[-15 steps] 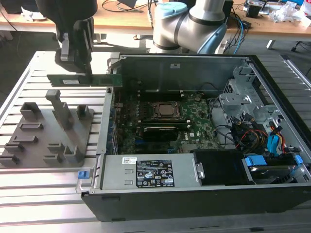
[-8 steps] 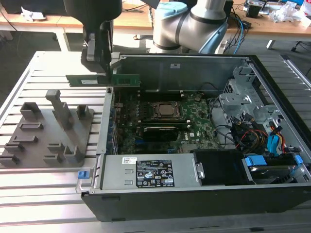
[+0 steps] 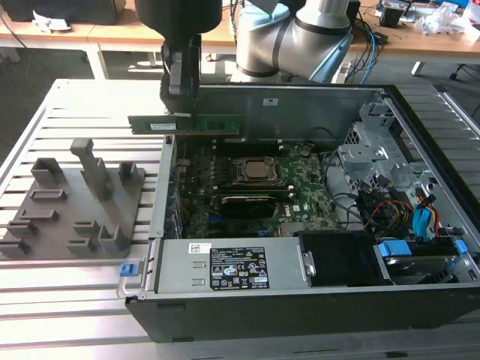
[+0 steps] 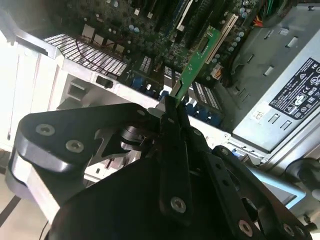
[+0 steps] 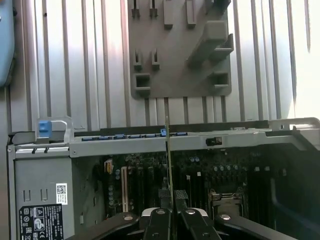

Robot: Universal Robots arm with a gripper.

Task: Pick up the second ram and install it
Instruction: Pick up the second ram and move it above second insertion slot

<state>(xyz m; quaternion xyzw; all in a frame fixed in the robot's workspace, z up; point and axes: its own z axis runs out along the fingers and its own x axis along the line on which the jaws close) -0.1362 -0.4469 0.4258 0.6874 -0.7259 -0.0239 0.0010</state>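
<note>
While the fingers are pinched nearly shut on the ram (image 3: 199, 124), the gripper (image 3: 182, 112) holds it in the air over the case (image 3: 300, 94), at the far corner on the exterior view's left. The stick is level and on edge. One end overhangs the case wall toward the grey holder (image 3: 75, 202), and the rest hangs above the board (image 3: 300, 195), well clear of it. In both wrist views the ram (image 4: 197, 65) (image 5: 168, 150) juts straight out from between the fingers. Pickup looks done, and the carry to the board seems to be the step in hand. Seating it would call for the lower edge square over its slot and a straight descent. I cannot tell which slot is free.
</note>
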